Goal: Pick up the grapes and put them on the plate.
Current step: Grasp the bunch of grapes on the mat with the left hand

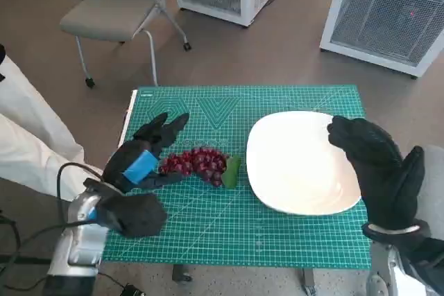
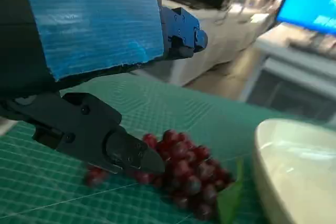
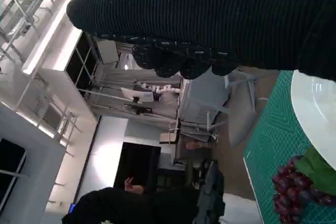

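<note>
Since the grapes [image 1: 196, 163] lie loose on the green cutting mat [image 1: 208, 240], just beside the near rim of the white plate [image 1: 298, 164] and not yet on it, I judge the step in hand to be the grasp itself. The bunch is a dark red cluster with a green leaf [image 1: 232, 169] at the end nearest the plate. My left hand [image 1: 142, 157] sits at the opposite end of the bunch, fingers spread and holding nothing; the left wrist view shows one black finger [image 2: 105, 142] low over the mat right at the bunch's edge, though I cannot tell whether it touches a berry. To do this well, I would bring the fingers down around the thick middle of the cluster rather than the loose end, close gently so no berries burst or drop off, then lift clear before crossing the rim. My right hand [image 1: 378, 161] hovers over the plate's far side, open and empty; I would keep it out of the path.
</note>
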{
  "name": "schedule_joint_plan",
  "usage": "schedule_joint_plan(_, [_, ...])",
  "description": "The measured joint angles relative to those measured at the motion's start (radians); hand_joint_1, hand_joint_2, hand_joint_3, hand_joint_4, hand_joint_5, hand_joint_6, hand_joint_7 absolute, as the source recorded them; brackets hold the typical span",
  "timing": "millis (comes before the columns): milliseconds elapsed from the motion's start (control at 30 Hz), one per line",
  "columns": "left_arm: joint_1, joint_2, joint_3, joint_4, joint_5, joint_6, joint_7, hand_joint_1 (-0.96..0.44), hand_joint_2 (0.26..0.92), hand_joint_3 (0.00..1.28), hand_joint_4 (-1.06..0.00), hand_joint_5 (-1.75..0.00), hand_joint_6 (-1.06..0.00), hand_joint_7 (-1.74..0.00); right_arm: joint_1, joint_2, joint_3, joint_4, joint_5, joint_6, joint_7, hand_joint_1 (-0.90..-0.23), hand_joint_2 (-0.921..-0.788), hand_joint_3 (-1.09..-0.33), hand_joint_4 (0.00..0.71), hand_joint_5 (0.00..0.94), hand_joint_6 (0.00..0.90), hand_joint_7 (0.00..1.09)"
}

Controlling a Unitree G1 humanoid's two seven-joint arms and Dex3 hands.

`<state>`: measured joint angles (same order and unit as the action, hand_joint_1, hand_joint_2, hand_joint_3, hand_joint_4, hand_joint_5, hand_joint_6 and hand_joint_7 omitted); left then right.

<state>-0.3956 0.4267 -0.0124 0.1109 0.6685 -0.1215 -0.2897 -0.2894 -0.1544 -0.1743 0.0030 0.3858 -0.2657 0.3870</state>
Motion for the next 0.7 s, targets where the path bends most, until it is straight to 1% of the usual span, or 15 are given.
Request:
schedule_joint_plan(167, [0.0, 0.003, -0.047, -0.013, 0.005, 0.049, -0.001, -0.15, 0.782, 0.01, -0.01, 0.0, -0.16, 0.0, 0.0, 0.0, -0.002, 0.0, 0.001, 0.0, 0.0, -0.347, -0.921, -0.626, 0.383, 0.861, 0.196, 1.04])
schedule_joint_plan(400, [-0.004, 0.01, -0.101, 0.0, 0.002, 0.078, -0.007, -0.07, 0.79, 0.01, -0.01, 0.0, -0.17, -0.01, 0.0, -0.001, -0.006, 0.0, 0.001, 0.001, 0.0, -0.346, -0.921, -0.626, 0.382, 0.861, 0.196, 1.04])
schedule_joint_plan(700, [-0.079, 0.009, -0.179, 0.116, 0.02, 0.123, -0.004, 0.0, 0.792, 0.01, -0.02, 0.0, -0.18, -0.01, 0.002, -0.002, -0.009, -0.002, 0.002, 0.004, 0.001, -0.346, -0.921, -0.626, 0.382, 0.86, 0.196, 1.04])
